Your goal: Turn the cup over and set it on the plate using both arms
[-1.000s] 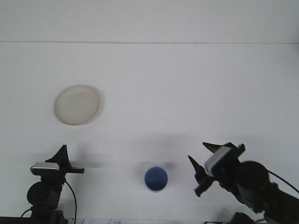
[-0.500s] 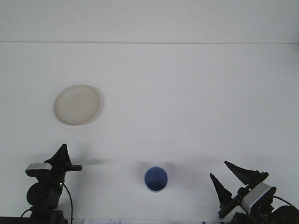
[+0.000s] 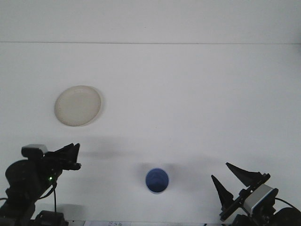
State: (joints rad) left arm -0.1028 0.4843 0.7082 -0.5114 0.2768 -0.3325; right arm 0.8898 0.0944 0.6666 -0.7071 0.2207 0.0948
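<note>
Left gripper [image 3: 70, 157] shifted, seemingly left of cup [image 3: 156, 180].

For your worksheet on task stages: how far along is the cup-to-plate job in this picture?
Done: the blue cup stands mouth up on the table, apart from the plate. In hand: nothing; the right gripper is open and empty, the left gripper holds nothing. Left: carrying and placing.

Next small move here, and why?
Probably bring the left gripper right toward the cup. The cup stands on the table between the arms, untouched, mouth toward the camera; the plate is bare and far left. The right gripper is open, level with the cup and apart from it. The left gripper looks shut.
</note>
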